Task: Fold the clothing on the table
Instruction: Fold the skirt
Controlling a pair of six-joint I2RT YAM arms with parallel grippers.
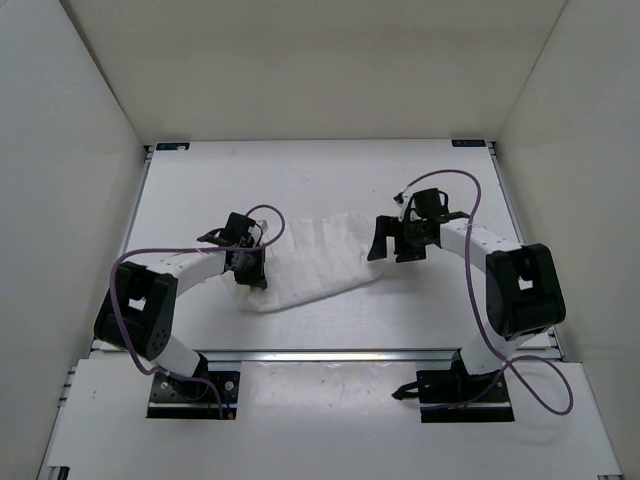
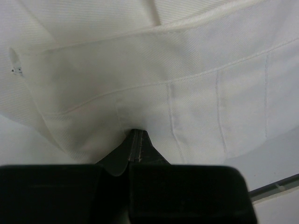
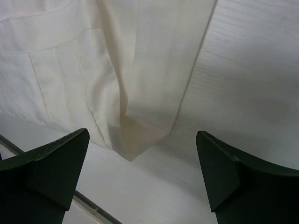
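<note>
While the clothing [image 1: 320, 258] lies spread in a creased fan at the middle of the table [image 1: 330, 170], the left gripper [image 1: 250, 278] is clamped on its near-left edge, with a fold of white fabric pinched between the closed fingers. At the opposite end the right gripper [image 1: 390, 247] stands released — jaws wide apart, nothing between them, a corner of the cloth lying just ahead.

Plain white walls [image 1: 300, 60] enclose the space on three sides; the light seems even.
</note>
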